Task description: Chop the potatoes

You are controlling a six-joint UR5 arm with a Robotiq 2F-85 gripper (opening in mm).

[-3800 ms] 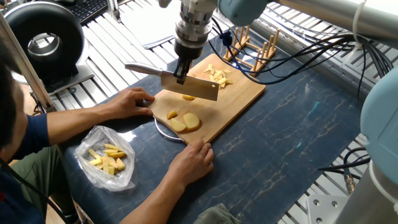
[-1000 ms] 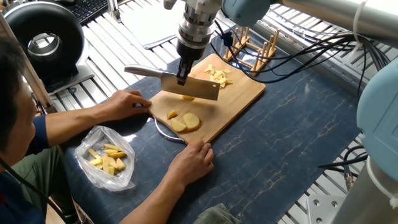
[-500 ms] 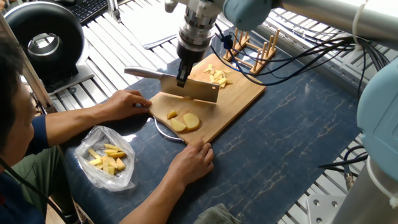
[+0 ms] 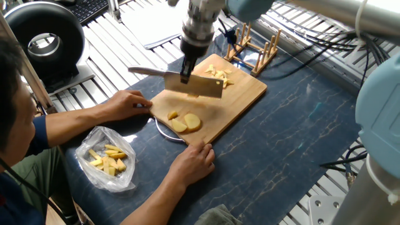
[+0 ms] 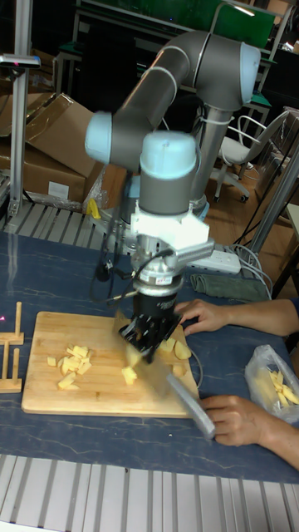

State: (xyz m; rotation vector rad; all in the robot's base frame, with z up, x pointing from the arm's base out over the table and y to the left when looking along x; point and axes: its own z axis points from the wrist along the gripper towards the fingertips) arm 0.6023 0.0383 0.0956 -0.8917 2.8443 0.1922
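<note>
Potatoes lie on a wooden board (image 4: 240,94) in the middle of the dark tabletop (image 4: 300,137). Two pale slices (image 4: 186,123) and a small chunk (image 4: 172,115) sit at the board's near left end, and a heap of cut bits (image 4: 218,76) sits at its far right end. In the tall view the bits (image 5: 73,364) lie at the board's left, with one more chunk (image 5: 129,375) just by the blade.

The gripper (image 4: 186,76) hangs over the board's middle with its jaws clenched on a cleaver (image 4: 194,85). The blade is held broadside above the wood, between the slices and the heap, with the handle pointing left. Whether its edge touches the board I cannot tell.

A person's left hand (image 4: 130,103) rests at the board's left end and the right hand (image 4: 194,160) at its near edge. A clear bag (image 4: 107,159) of yellow sticks lies near left on the tabletop. A wooden rack (image 4: 256,47) stands just beyond the board.
</note>
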